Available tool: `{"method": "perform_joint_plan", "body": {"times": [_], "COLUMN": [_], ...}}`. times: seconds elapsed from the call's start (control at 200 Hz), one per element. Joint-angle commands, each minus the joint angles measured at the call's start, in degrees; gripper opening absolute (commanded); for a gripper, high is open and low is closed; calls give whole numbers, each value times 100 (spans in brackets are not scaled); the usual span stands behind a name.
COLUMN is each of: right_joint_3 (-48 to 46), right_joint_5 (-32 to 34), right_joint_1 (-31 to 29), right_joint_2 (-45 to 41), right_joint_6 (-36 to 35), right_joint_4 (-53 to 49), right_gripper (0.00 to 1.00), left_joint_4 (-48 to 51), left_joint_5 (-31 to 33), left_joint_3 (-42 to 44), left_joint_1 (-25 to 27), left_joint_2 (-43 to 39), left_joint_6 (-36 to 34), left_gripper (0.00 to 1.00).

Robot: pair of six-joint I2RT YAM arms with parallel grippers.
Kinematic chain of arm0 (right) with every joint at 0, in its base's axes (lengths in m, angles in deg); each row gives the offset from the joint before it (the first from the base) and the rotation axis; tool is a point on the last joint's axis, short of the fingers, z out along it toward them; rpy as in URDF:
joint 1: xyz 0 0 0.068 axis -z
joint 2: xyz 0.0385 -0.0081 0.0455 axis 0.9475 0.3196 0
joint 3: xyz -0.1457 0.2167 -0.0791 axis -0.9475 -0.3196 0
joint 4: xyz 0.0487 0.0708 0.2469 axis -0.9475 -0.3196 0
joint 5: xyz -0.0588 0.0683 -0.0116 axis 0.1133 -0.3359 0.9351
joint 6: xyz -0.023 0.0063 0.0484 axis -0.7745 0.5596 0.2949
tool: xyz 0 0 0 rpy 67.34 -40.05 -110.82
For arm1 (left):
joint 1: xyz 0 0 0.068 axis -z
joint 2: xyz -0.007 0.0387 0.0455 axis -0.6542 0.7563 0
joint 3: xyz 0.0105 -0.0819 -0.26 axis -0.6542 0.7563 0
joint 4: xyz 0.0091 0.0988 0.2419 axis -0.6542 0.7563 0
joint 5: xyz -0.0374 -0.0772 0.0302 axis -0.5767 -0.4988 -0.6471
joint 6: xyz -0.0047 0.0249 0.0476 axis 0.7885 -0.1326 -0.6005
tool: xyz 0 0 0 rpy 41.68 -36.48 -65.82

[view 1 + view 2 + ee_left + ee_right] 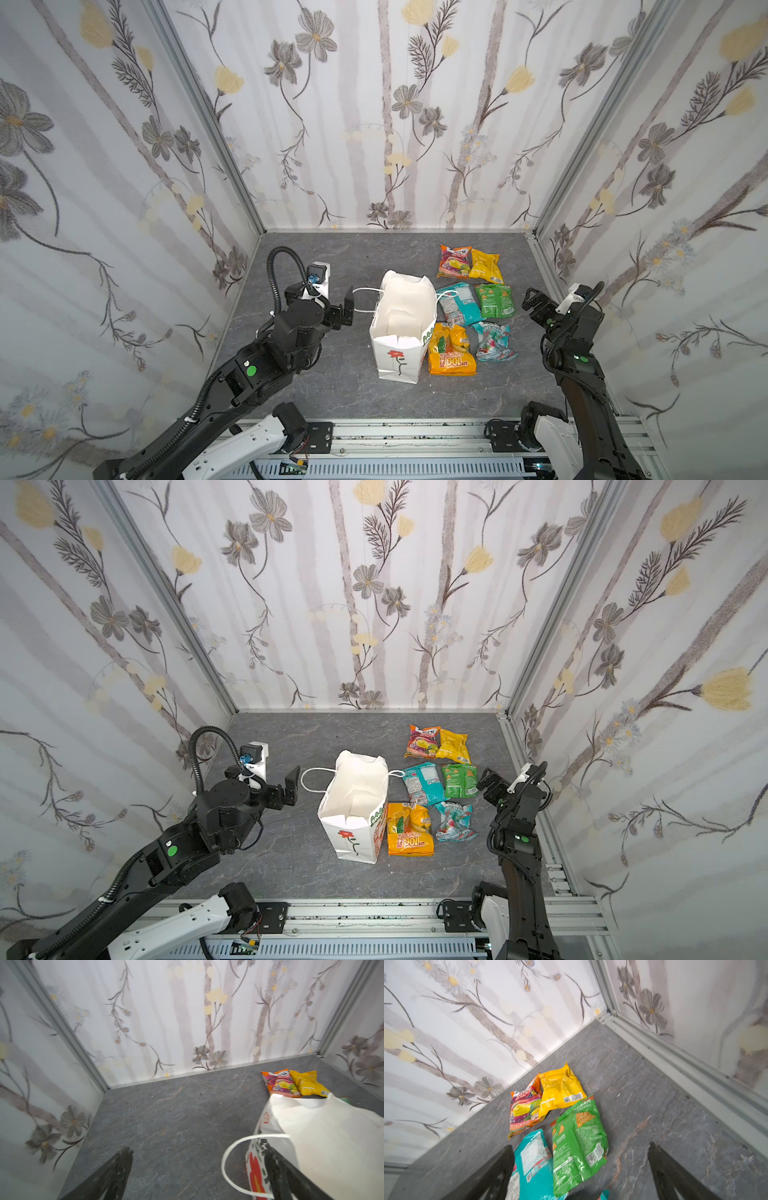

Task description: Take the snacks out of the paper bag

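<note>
Here both pairs of jaws stand wide apart and empty: the left gripper (348, 307) just left of the upright paper bag (398, 353), the right gripper (531, 302) well to the bag's right. All six snacks (493, 300) lie flat on the table (316, 365) along the bag's right side, outside it.

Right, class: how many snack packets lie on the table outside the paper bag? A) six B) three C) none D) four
A: beside the paper bag lie the orange-pink packet, yellow packet, teal packet, green packet, orange "100" packet and light teal packet.
</note>
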Motion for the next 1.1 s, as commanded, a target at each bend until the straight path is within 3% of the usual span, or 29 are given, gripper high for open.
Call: {"method": "perform_joint_plan", "body": {"times": [0.0,0.325,0.435,0.555,0.64,0.69,0.744,0.814,0.894,0.974,1.099], "right_joint_3": [-281,-1228,-987,-917,-1191,-1238,-1468,-1325,-1433,-1378,-1401], "right_joint_5": [857,1832,1854,2198,2198,2153,2053,2037,2023,2039,2039], "right_joint_1": [-154,-983,-1279,-1807,-1892,-1870,-1838,-1830,-1834,-1837,-1833], "right_joint_2": [330,1917,2317,2738,2804,2848,3099,2903,3045,2978,2995], "right_joint_6": [-453,-1694,-1906,-2452,-2583,-2525,-2572,-2522,-2561,-2551,-2555], "right_joint_4": [1720,5124,5308,5657,6295,6299,7134,6462,6982,6728,6794], "right_gripper": [99,99,99,99,99,99,100,100,100,100,100], "left_joint_4": [-949,-2869,-3726,-4889,-5844,-6358,-6880,-7397,-8020,-8499,-8519], "left_joint_5": [959,939,881,516,-188,-608,-1155,-1552,-1991,-2264,-2699], "left_joint_3": [570,2562,3212,3769,4130,4292,4407,4396,4356,4193,3839], "left_joint_1": [-333,-1901,-2420,-2843,-3125,-3294,-3532,-3772,-4031,-4195,-4430], "left_joint_2": [-149,42,291,741,1051,1234,1532,2069,2728,3431,4060], "left_joint_6": [-31,302,266,-302,-654,-577,-425,-316,-237,-294,-345], "left_gripper": [100,100,100,100,96,96,96,97,99,100,100]}}
